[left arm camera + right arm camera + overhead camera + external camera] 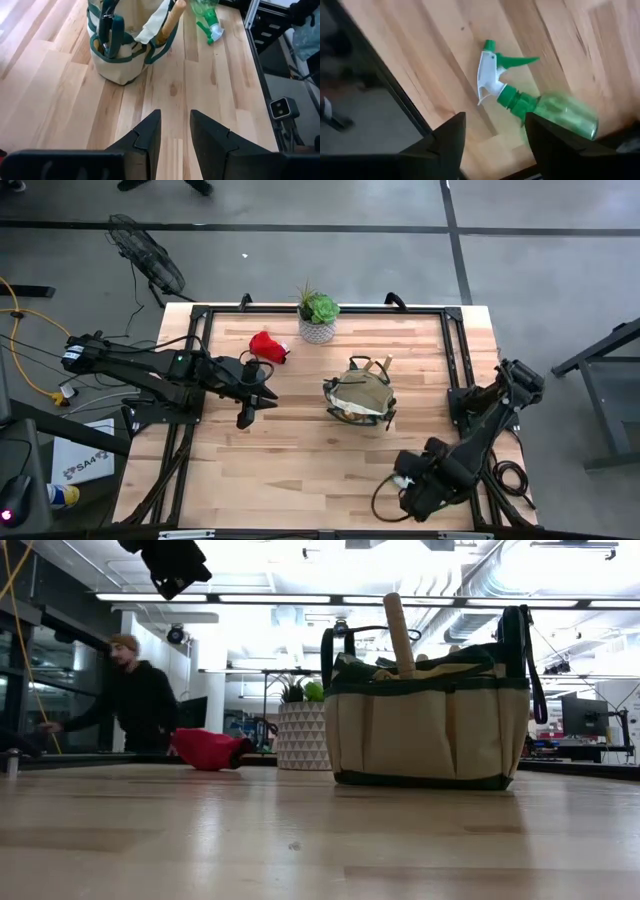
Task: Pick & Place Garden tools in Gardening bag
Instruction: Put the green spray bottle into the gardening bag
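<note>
Right wrist view: green spray bottle (535,97) lies on its side near the table's (300,470) front right corner, right gripper (495,135) parted above it, gripping nothing. Likely light, smooth and prone to rolling; grip best at the neck. Left gripper (175,131) hovers mid-table, parted, empty.

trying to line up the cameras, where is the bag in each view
High view: the bag sits mid-table, right of centre, below the plant pot.
Low view: the bag stands right of centre, a wooden handle sticking out of it, the pot to its left.
Left wrist view: the bag is upper left, ahead of the left gripper.
Right wrist view: not in it.
Shared landmark: the wooden handle.
</note>
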